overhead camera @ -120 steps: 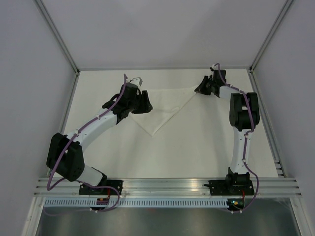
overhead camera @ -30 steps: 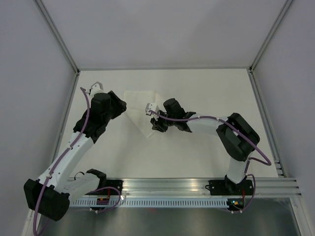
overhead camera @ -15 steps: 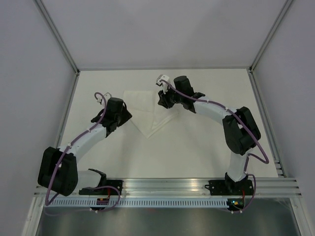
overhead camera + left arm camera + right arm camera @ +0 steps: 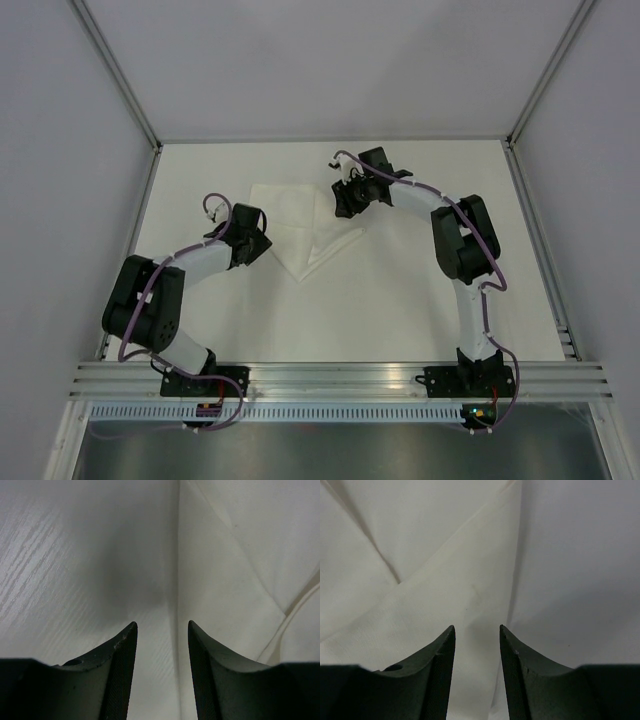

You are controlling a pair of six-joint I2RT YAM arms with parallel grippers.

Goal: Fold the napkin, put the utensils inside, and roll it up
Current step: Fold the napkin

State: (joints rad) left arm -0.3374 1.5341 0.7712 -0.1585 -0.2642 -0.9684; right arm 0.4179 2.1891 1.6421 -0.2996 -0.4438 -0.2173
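The white napkin [image 4: 298, 215] lies folded into overlapping layers on the table, left of centre, with a point toward the near edge. My left gripper [image 4: 262, 243] stands open low at its left edge; in the left wrist view the napkin [image 4: 235, 555] edge runs between the fingers of the left gripper [image 4: 160, 625]. My right gripper [image 4: 344, 207] stands open at the napkin's far right part; in the right wrist view the right gripper [image 4: 476, 627] hovers over the napkin [image 4: 420, 580] by its right edge. Nothing is held. The utensils are out of view.
The white table [image 4: 420, 280] is enclosed by grey walls with metal frame posts [image 4: 118, 72] at the back corners. An aluminium rail [image 4: 340, 372] carrying both arm bases runs along the near edge.
My right gripper moved left to the napkin's far right part and opened wider. My left gripper swung in to the napkin's left edge and narrowed slightly.
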